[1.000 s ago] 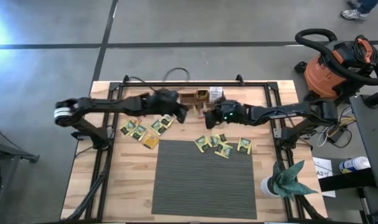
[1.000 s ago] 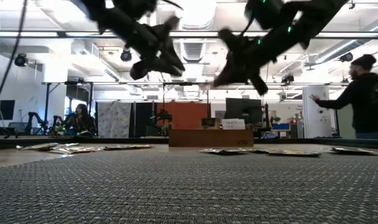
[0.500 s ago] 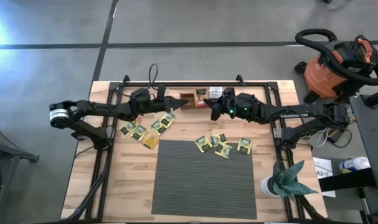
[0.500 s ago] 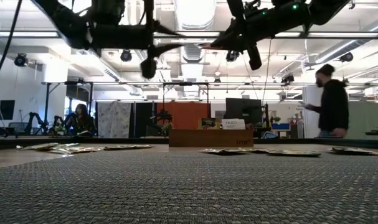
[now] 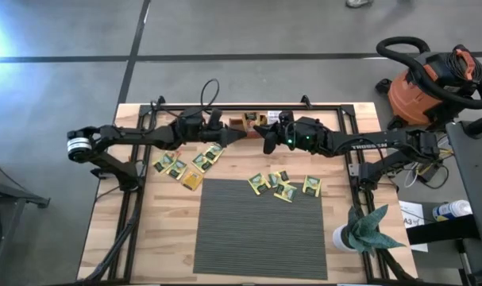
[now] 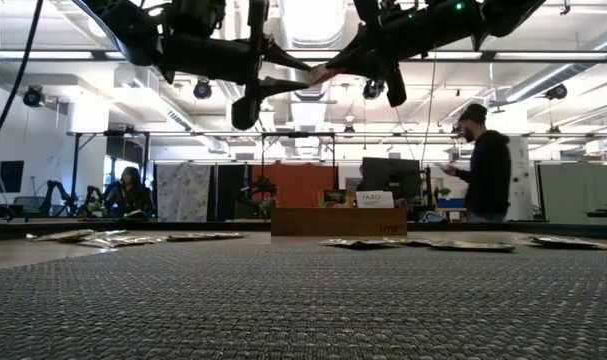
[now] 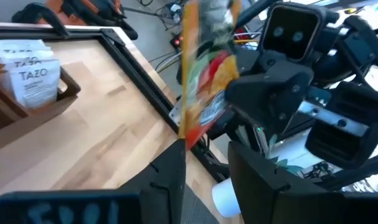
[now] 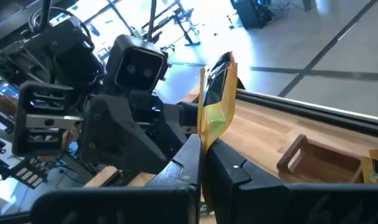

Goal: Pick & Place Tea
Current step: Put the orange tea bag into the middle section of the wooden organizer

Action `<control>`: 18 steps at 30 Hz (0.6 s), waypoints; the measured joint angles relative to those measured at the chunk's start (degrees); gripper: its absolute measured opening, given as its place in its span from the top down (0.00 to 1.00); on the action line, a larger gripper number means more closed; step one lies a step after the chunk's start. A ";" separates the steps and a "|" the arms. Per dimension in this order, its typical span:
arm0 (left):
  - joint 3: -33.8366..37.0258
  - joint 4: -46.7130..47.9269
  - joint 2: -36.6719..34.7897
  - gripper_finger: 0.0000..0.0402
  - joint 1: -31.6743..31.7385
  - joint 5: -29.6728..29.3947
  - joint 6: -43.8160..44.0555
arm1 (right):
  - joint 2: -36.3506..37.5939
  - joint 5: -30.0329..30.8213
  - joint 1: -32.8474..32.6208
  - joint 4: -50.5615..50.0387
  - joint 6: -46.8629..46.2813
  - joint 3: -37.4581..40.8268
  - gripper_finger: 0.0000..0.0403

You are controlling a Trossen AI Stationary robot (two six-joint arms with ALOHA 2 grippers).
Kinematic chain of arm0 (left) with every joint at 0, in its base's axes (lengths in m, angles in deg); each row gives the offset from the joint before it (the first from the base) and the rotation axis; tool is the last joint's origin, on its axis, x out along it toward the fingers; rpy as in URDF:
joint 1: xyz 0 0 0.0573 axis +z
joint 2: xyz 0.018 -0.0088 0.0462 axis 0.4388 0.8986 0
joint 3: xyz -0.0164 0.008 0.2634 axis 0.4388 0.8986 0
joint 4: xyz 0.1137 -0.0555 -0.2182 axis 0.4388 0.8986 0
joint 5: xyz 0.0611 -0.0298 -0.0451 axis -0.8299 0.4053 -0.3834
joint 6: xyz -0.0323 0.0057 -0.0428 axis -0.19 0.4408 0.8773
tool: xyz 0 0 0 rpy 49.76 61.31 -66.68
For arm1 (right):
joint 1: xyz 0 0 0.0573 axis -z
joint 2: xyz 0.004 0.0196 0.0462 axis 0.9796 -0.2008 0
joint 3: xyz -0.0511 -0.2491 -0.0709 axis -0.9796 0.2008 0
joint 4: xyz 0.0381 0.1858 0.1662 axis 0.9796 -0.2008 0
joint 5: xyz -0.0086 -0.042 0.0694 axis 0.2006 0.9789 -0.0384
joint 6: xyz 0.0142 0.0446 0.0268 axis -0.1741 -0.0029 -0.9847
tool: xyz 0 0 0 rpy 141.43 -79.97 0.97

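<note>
Wooden table, upper middle of the high view: an orange sachet (image 8: pixel 215 102) is pinched by the right gripper (image 5: pixel 266 143), with the left gripper (image 5: pixel 242 137) spread around it. Looks like a mid-air handoff; closing probably comes next.

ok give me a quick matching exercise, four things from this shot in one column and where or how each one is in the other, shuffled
Things:
1. right gripper
2. left gripper
3. wooden tray
4. potted plant

Places or states:
A. at the table's near right corner
B. shut on a tea sachet, up in the air
C. at the table's far edge, white sachets standing in it
D. fingers apart on either side of the sachet's edge

Pairs: 1-B, 2-D, 3-C, 4-A
</note>
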 joint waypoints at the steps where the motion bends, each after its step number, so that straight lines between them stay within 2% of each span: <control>1: 0.00 0.12 -0.01 0.70 0.06 -0.21 -0.09 | 0.00 -0.01 0.00 0.03 0.00 0.00 0.97; 7: -0.41 -0.41 -0.01 0.70 0.13 -0.99 -0.56 | -0.30 -0.55 0.00 0.24 -0.46 -0.09 0.97; 14: -0.41 -6.48 -0.10 0.70 0.13 -0.98 -2.61 | -0.31 -0.89 0.00 0.22 -0.66 -0.11 0.97; 18: -0.39 -6.66 0.18 0.70 0.11 0.45 -2.90 | -0.35 -0.91 0.00 0.19 -0.66 -0.11 0.97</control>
